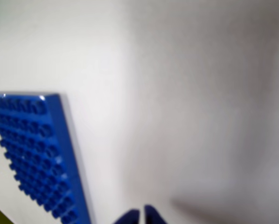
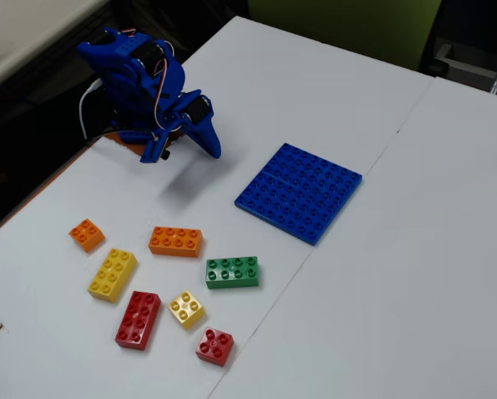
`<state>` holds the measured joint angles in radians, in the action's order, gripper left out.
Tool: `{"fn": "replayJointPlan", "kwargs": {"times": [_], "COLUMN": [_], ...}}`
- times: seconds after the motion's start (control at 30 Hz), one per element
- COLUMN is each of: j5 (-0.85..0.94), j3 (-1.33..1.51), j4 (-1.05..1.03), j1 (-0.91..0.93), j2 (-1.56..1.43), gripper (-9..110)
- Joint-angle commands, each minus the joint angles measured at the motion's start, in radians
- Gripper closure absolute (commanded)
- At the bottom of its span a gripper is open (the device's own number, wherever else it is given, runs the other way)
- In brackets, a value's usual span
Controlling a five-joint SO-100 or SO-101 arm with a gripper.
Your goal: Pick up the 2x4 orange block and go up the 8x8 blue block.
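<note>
The 2x4 orange block [image 2: 175, 241] lies flat on the white table, left of the green brick. The 8x8 blue block [image 2: 299, 192] lies flat to its upper right; its right part also shows in the wrist view [image 1: 37, 154] at the lower left. The blue arm is folded at the table's upper left. My gripper [image 2: 212, 150] hangs just above the table, far from the orange block and left of the blue plate. In the wrist view its two dark tips [image 1: 142, 218] sit nearly together at the bottom edge with nothing between them.
Other bricks lie near the orange block: a small orange square [image 2: 87, 234], a yellow 2x4 [image 2: 113, 273], a green 2x4 [image 2: 233, 272], a red 2x4 [image 2: 138, 319], a small yellow [image 2: 186, 309] and a small red [image 2: 214, 346]. A seam runs between two table tops.
</note>
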<state>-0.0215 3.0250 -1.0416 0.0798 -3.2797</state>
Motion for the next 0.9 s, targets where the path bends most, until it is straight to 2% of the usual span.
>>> {"fn": "replayJointPlan", "kwargs": {"times": [0.0,0.43,0.67,0.87], "j5": [0.003,0.028,0.650,1.101], "j3": [-0.002,-0.002,0.117,0.103], "j4": [0.000,0.006,0.293,0.316], "j1": [0.006,0.008,-0.002,-0.035], "j2": [-0.041,-0.041,-0.041,-0.041], "gripper": [101,101,101,101]}}
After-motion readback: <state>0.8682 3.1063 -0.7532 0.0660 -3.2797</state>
